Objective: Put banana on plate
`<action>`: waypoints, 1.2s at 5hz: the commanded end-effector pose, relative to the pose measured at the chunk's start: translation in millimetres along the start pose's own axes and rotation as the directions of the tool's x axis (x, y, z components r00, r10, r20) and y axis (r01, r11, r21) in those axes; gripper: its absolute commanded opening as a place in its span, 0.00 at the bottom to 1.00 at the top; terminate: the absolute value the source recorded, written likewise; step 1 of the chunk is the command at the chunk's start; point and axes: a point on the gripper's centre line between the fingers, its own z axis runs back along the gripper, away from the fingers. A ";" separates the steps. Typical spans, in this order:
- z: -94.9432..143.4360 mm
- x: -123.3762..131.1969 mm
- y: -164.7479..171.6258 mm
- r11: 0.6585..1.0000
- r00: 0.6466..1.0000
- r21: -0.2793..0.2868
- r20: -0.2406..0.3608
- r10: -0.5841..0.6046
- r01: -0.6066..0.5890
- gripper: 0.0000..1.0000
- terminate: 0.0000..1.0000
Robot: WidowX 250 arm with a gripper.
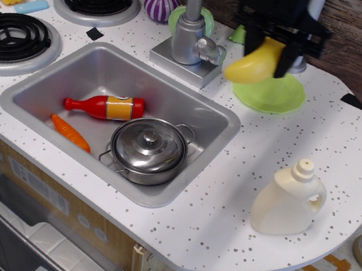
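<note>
Banana (pixel 254 64) carried in the air, clamped between the dark jaws of the gripper (pixel 279 44) at its upper right end. Long axis tilted: high end up and right inside the jaws, free tip hanging down and left, toward the faucet (pixel 192 29). Jaws clenched on the fruit; no part of the banana touching the counter (pixel 305 142).

Plate (pixel 275 94) lying flat on the counter directly below and slightly right of the banana, apparently bare, its far edge partly hidden behind the fruit and gripper. Free tip of the banana overhanging the plate's left rim, on the sink (pixel 108 74) side.

Judged step: transport nearly finished, lowering and release not yet done. Coming move likely a small shift rightward, then a descent, so that the whole length lands inside the rim rather than bridging it. Main risk: the low tip striking the rim first and rolling the fruit off toward the sink.
</note>
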 end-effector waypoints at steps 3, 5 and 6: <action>-37.0 53.6 7.3 0.993 0.979 -0.063 0.186 -0.089 0.102 1.00 0.00; -43.9 59.7 4.9 0.991 0.974 -0.087 0.210 -0.079 0.099 1.00 0.00; -43.9 59.7 4.9 0.991 0.974 -0.087 0.210 -0.079 0.099 1.00 1.00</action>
